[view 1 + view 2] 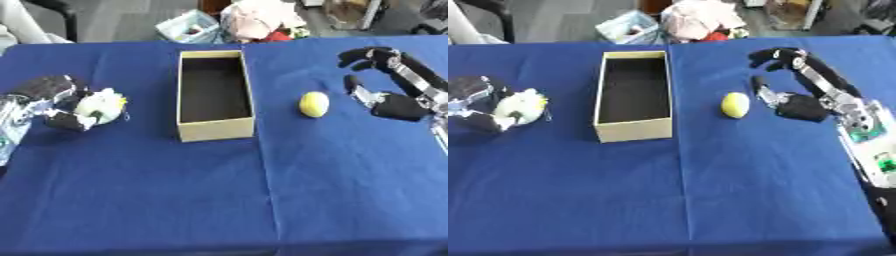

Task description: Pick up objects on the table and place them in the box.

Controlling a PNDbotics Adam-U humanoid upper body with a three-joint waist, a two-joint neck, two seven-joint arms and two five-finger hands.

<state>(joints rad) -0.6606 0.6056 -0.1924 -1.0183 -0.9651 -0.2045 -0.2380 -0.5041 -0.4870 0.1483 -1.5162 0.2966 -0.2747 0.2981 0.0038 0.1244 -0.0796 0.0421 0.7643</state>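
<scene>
An open cardboard box [215, 129] stands in the middle of the blue table, its dark inside showing nothing. Right of it lies a yellow lemon-like object [314, 104]. My right hand [394, 80] is open just right of the lemon, fingers spread, thumb pointing toward it, not touching it. At the left edge my left hand [54, 95] has its fingers curled round a whitish round object with a yellow spot [99, 106], left of the box.
The blue cloth [219, 200] covers the whole table, with a wide bare stretch in front. Beyond the far edge stand a light blue basket [186, 27] and a pile of pale and red things [260, 20].
</scene>
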